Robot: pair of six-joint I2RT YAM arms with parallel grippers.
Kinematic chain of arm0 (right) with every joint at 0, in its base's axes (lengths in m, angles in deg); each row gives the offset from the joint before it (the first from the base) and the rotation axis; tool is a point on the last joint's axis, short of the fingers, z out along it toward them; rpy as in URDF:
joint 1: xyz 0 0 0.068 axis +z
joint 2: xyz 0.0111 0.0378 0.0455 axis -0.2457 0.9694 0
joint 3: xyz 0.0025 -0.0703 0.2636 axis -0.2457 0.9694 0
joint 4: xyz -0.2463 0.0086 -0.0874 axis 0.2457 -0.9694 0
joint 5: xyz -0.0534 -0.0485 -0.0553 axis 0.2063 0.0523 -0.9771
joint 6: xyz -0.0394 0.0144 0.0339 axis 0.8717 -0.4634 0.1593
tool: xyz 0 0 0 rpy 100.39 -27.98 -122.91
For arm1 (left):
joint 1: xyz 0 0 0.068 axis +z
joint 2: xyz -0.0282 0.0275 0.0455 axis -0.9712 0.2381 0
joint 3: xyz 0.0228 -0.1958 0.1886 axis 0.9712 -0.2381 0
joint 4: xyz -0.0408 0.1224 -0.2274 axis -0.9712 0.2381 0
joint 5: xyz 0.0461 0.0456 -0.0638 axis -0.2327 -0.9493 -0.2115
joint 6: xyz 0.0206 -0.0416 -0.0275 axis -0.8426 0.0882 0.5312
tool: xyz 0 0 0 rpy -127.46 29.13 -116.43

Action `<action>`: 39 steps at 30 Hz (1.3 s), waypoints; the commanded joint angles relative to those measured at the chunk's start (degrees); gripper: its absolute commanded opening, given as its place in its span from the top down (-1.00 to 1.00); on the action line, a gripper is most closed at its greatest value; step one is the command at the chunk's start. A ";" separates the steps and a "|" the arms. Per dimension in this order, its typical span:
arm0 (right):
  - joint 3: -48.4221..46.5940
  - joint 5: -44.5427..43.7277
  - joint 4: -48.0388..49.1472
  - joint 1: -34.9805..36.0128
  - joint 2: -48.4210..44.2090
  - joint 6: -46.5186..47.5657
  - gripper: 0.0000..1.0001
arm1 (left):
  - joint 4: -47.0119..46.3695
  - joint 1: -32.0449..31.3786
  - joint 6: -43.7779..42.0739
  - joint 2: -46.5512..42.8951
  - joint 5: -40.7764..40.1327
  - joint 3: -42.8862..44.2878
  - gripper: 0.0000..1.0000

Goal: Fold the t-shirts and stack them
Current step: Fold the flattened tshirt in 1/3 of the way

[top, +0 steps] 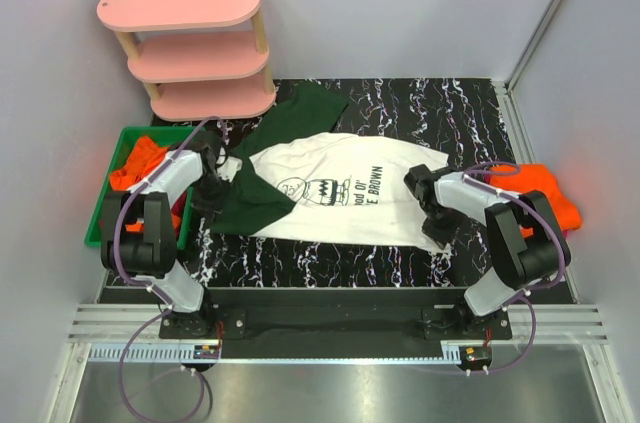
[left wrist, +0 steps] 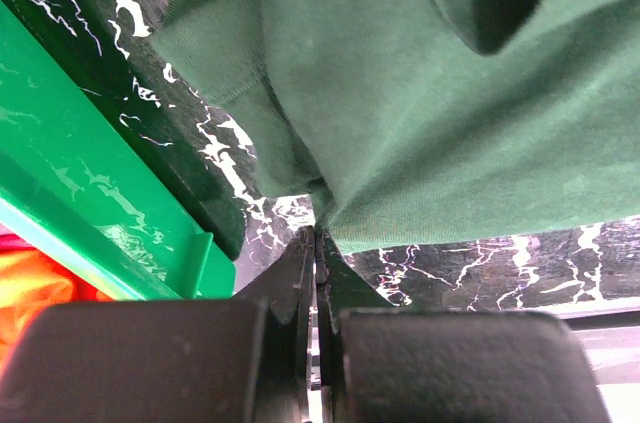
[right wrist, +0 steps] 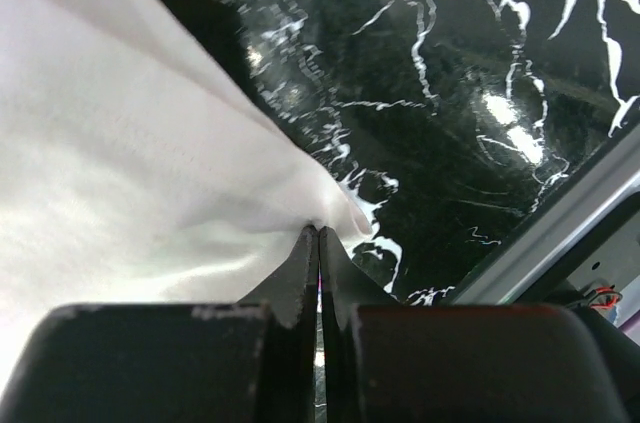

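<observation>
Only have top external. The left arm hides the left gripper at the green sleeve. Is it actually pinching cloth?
Observer: Yes. The left wrist view shows the left gripper shut on the edge of the dark green sleeve.
Operator: Right side?
Observer: The right wrist view shows the right gripper shut on a corner of the white t-shirt.
Operator: Is the sleeve touching the bin?
Observer: No. In the left wrist view, a strip of black marble tabletop separates the sleeve from the green bin.
</observation>
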 commanded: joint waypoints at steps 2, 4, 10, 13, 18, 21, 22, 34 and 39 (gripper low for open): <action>0.17 -1.99 -3.36 -3.39 -0.66 -2.57 1.00 | 0.17 1.53 -1.63 0.57 -2.41 1.74 1.00; 0.43 -1.99 -3.36 -3.92 -1.28 -2.74 1.00 | -0.01 2.41 -1.63 0.92 -2.33 2.00 1.00; 1.66 -2.35 -3.28 -6.73 -4.97 -3.71 1.00 | -0.53 4.34 -1.63 2.06 -1.45 3.15 1.00; 2.01 -2.17 -2.92 -7.79 -6.03 -3.63 1.00 | -0.89 4.79 -1.71 2.59 -1.19 3.24 1.00; 1.84 -2.08 -2.75 -8.14 -5.59 -3.36 1.00 | -1.06 5.58 -2.24 2.68 -0.75 2.97 1.00; 1.84 -1.64 -2.40 -8.14 -5.41 -2.40 1.00 | -1.06 5.66 -2.33 2.24 0.04 2.80 1.00; 1.84 -1.29 -2.05 -8.14 -5.76 -2.05 1.00 | -0.98 5.66 -2.42 2.07 0.57 2.88 1.00; -0.09 -0.94 1.30 -6.21 -20.08 5.95 -0.24 | 0.78 5.58 -1.20 -6.02 14.00 6.39 -0.89; -2.38 3.70 5.77 -6.12 -20.71 12.26 -0.18 | 0.61 5.31 1.27 -4.63 19.73 10.34 -0.72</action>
